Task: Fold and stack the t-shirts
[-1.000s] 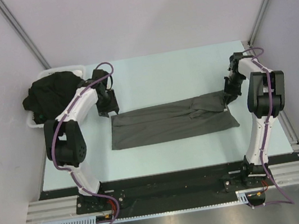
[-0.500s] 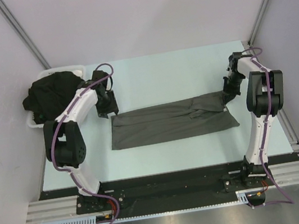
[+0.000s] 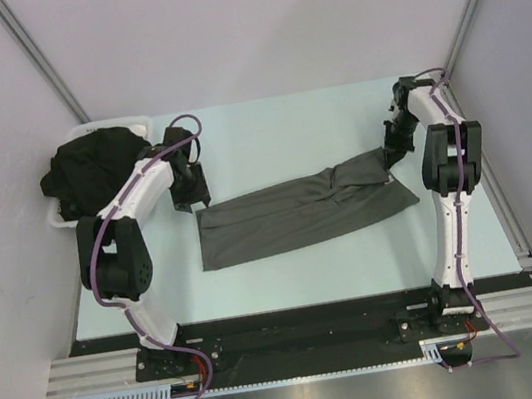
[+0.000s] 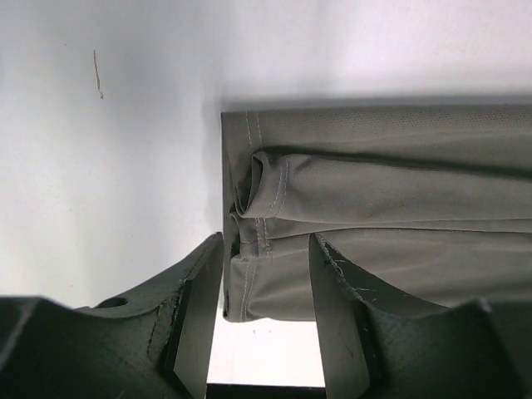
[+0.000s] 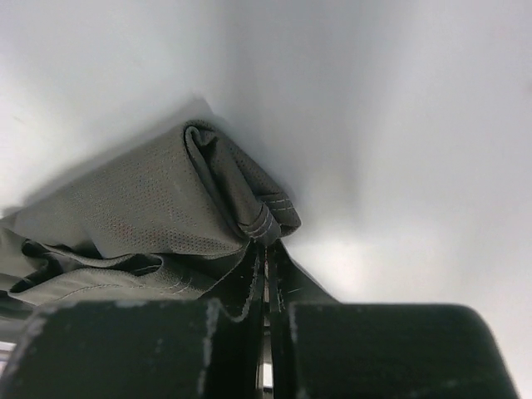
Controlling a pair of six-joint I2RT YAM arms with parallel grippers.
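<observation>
Black shirts point(image 3: 91, 166) sit piled in the tray point(image 3: 122, 122), far left. The left gripper point(image 3: 191, 201) is spread over the left end of the grey shirt point(image 3: 294, 215) in the middle; I think it must pinch there next for a fold. The right gripper point(image 3: 390, 155) pinches the right end, now pulled farther away than before.
</observation>
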